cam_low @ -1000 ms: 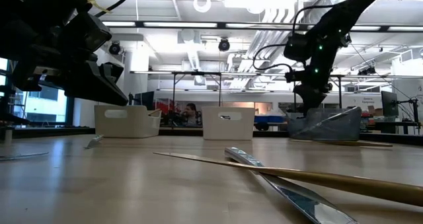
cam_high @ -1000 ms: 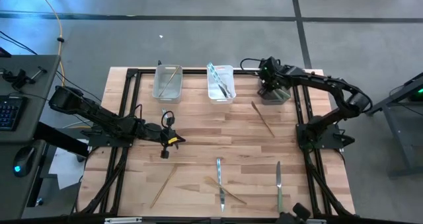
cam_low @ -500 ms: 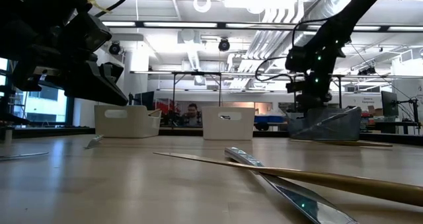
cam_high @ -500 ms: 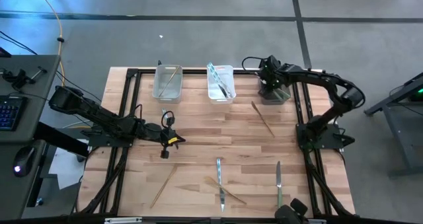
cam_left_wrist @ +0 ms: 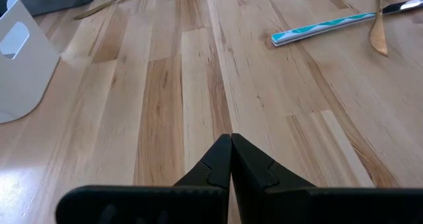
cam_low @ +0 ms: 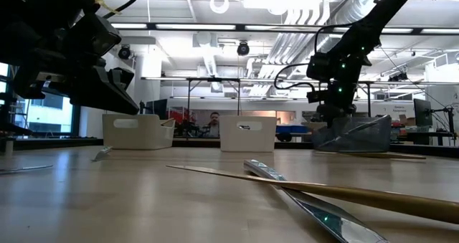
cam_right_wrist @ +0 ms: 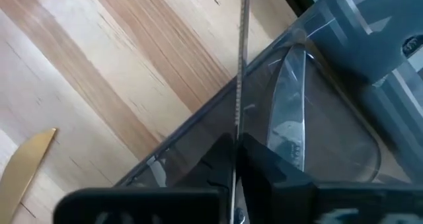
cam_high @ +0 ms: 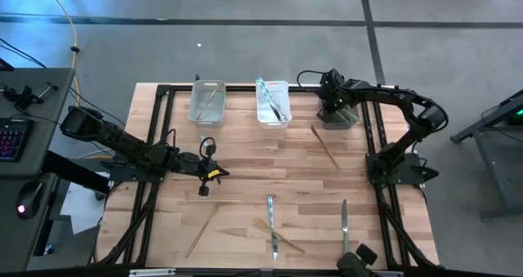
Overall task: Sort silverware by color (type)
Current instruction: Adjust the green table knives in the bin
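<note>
- Left arm: reaches in from the table's left edge and hangs low over the bare wood left of centre.
- Left gripper [cam_high: 214, 174]: fingers pressed together, tips meeting, nothing between them; the left wrist view shows the two dark fingertips [cam_left_wrist: 231, 159] touching above the planks.
- Gold piece, front left [cam_high: 202, 229]: long and slim, lying diagonally on the table [cam_high: 245, 154] near the front edge, well apart from the left gripper.
- Left bin [cam_high: 207, 102]: pale, rectangular, at the back edge; one gold piece [cam_high: 210, 94] lies inside it.
- Middle bin [cam_high: 273, 103]: pale, rectangular, at the back edge, beside the left bin; teal-silver pieces [cam_high: 270, 99] lie inside.
- Teal-silver knife, front centre [cam_high: 272, 226]: lying roughly front to back, crossed by a gold piece [cam_high: 282, 236] near the front edge.
- Gold piece, right of centre [cam_high: 325, 146]: lying diagonally on the wood, just in front of the right bin.
- Right bin [cam_high: 341, 118]: clear-grey, at the back right corner; the right wrist view shows a pale grey piece [cam_right_wrist: 291, 112] lying within its wall.
- Right gripper [cam_high: 331, 100]: over the right bin, fingers brought together, holding a thin metal piece.
- Teal-silver knife, front right [cam_high: 344, 225]: lying front to back near the front edge, alone.
- Right arm: arches from its base at the table's right edge back to the right bin.
</note>
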`<state>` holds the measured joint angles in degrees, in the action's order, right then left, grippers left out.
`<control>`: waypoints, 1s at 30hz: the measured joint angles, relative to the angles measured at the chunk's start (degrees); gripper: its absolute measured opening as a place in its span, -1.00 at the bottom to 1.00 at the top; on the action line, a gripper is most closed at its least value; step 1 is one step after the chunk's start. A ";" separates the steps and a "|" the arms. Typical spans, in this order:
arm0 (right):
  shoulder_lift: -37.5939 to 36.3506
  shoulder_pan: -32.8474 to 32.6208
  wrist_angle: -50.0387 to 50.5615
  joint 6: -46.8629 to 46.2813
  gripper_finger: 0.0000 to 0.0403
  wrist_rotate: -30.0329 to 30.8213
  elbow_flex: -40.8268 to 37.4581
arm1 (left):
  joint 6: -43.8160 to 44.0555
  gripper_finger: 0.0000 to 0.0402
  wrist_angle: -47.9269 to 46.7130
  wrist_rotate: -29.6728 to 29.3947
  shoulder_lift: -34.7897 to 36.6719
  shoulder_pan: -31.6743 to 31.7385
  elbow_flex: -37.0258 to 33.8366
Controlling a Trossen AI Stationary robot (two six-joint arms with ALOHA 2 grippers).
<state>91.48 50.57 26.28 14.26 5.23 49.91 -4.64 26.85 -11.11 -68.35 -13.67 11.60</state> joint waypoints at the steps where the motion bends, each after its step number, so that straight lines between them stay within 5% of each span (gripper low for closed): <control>1: -0.04 0.00 0.00 -0.26 -0.94 0.15 0.00 | 0.00 -1.00 0.00 0.00 0.00 0.02 0.00; 11: 0.02 -1.64 1.89 -1.27 -1.00 4.28 3.68 | -0.02 -1.00 0.00 -0.01 0.00 0.00 0.00; 30: -0.09 -4.26 14.34 -4.14 -0.99 2.63 14.25 | 0.01 -1.00 -0.02 0.00 0.00 0.01 0.00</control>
<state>91.39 46.31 40.63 10.12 7.87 64.16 -4.63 26.83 -11.11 -68.36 -13.66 11.60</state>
